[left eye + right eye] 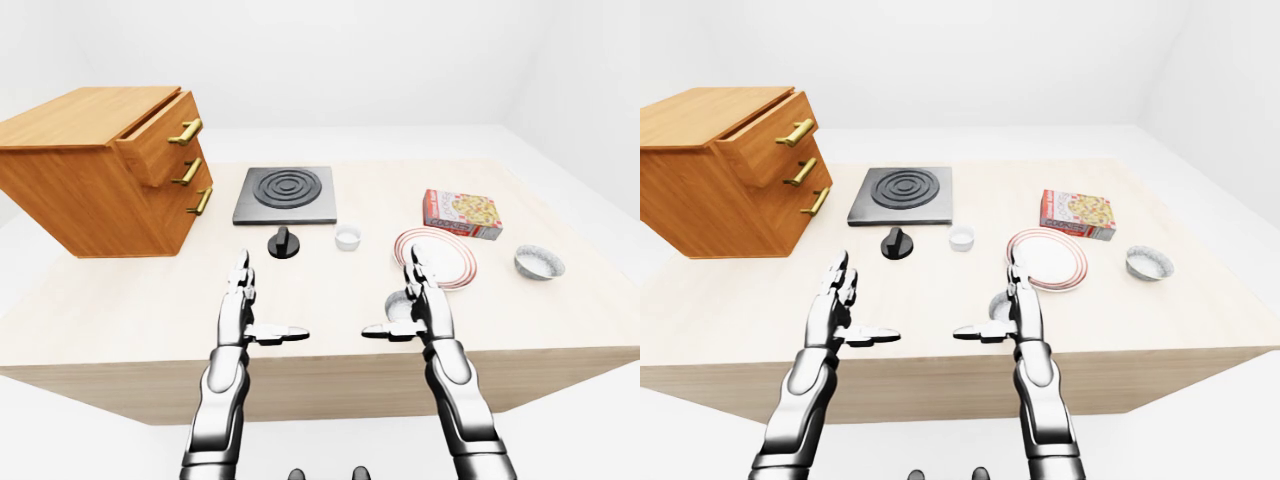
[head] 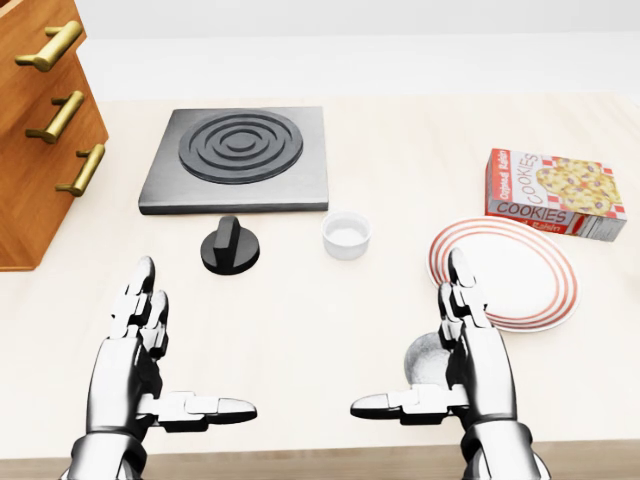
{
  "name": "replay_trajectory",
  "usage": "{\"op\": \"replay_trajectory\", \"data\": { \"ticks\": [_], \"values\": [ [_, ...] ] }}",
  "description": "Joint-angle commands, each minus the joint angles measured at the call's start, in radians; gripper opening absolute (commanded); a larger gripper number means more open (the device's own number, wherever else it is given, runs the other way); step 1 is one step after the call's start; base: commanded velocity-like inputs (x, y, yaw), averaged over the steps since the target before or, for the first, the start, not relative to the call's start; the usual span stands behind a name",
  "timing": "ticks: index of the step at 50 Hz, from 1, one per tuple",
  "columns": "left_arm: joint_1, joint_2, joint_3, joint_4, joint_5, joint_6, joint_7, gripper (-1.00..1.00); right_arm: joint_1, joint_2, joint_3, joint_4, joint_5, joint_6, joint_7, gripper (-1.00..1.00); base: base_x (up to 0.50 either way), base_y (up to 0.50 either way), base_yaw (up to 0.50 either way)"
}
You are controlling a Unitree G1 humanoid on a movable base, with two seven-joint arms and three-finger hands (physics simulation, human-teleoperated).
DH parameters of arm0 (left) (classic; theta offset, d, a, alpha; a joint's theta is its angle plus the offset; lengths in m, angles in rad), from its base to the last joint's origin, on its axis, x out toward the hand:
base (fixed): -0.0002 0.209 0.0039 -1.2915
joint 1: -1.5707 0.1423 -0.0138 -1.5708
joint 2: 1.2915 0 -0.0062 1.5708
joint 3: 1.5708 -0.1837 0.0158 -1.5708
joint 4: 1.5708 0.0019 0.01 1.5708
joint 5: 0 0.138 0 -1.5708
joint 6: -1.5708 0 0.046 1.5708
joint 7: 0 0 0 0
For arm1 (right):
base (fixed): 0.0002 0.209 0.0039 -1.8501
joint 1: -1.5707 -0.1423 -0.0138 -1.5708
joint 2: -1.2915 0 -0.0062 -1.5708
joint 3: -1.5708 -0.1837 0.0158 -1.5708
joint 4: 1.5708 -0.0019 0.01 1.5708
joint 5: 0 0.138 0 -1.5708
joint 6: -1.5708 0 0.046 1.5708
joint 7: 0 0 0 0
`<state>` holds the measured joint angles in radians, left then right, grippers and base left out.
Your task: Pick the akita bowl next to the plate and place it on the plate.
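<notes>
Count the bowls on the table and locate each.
3. Head view: small white bowl right of the black knob; second bowl at the plate's lower left, partly behind the right hand. Left-eye view: grey bowl right of the plate.

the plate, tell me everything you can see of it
The plate is round and white with thin red rings around its rim, and looks like glazed ceramic. It lies flat and empty on the pale wooden table, toward the right in the head view. The cookie box sits just above it, close to its rim; whether they touch cannot be told. Fingertips of the open right hand overlap its left edge in that view, with no clear contact.
</notes>
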<state>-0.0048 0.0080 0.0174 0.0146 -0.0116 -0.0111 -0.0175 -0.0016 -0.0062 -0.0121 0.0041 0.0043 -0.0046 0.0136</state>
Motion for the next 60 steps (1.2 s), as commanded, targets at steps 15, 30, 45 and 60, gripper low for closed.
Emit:
{"op": "replay_trajectory", "data": {
  "ticks": [15, 30, 45, 60],
  "values": [
    [-0.003, 0.012, 0.027, 0.008, -0.027, -0.012, -0.027, 1.0, 0.002, -0.009, -0.019, -0.006, 0.017, -0.011, 0.028, 1.0, 0.0, 0.0, 0.0],
    [-0.001, 0.011, 0.024, -0.007, -0.028, -0.002, -0.024, 1.0, 0.006, -0.01, -0.024, -0.023, 0.028, -0.016, 0.032, 1.0, -0.03, -0.18, 0.0],
    [-0.002, 0.012, 0.025, 0.005, -0.03, -0.015, -0.027, 1.0, 0.007, -0.01, -0.026, -0.03, 0.033, -0.015, 0.031, 1.0, -0.08, -0.35, 0.0],
    [0.004, 0.01, 0.023, -0.003, -0.03, -0.013, -0.028, 1.0, 0.01, -0.011, -0.027, -0.032, 0.032, -0.019, 0.032, 1.0, -0.08, -0.35, 0.0]
  ]
}}
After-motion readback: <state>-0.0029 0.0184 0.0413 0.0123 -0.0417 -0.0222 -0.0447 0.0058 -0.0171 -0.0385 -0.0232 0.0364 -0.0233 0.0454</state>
